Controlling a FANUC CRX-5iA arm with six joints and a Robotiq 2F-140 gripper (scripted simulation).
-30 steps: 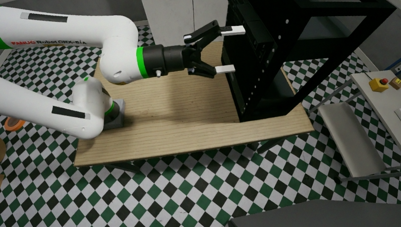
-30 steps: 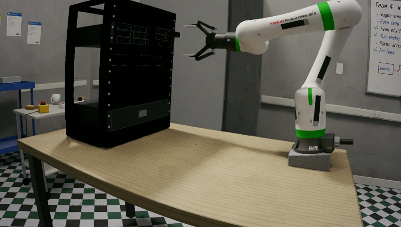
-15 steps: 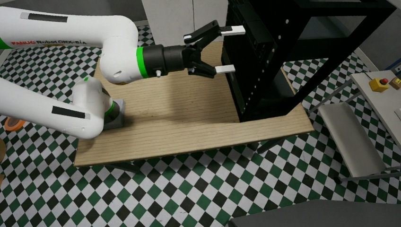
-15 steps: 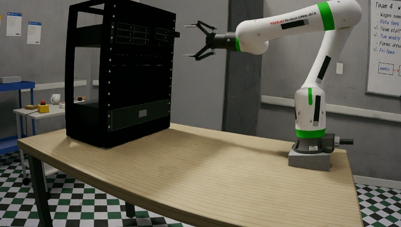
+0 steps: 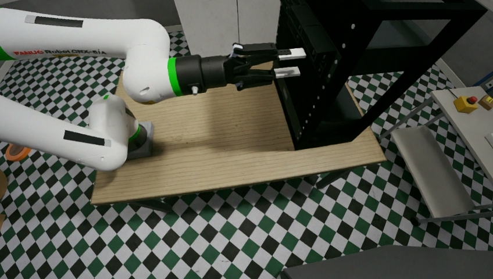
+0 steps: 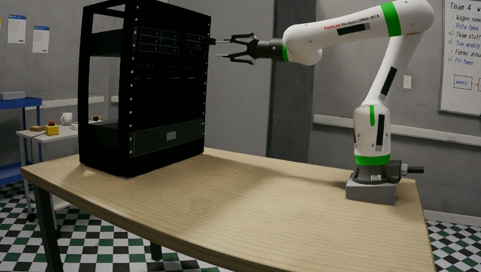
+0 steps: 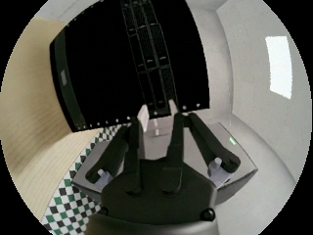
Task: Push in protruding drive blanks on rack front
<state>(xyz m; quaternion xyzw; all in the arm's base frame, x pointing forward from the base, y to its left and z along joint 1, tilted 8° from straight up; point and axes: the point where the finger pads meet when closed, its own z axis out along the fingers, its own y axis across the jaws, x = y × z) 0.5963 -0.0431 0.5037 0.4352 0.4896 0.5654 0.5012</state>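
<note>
The black rack (image 5: 349, 38) (image 6: 165, 97) (image 7: 98, 59) stands upright at the far end of the wooden table (image 5: 207, 138) (image 6: 236, 202). Near its top is a row of drive bays. One drive blank (image 6: 210, 40) sticks out of the front at the right end of that row. My gripper (image 5: 301, 62) (image 6: 216, 48) (image 7: 158, 108) is level with this row, just in front of the rack face, pointing at it. Its white-tipped fingers are partly closed with a clear gap and nothing between them. The upper fingertip is close to the protruding blank; I cannot tell if they touch.
The robot base (image 6: 371, 192) sits on a grey block at the table's other end. Beside the table stands a white side table with a yellow stop-button box (image 5: 465, 103) (image 6: 51, 128), a mug (image 6: 66, 118) and a white lower shelf.
</note>
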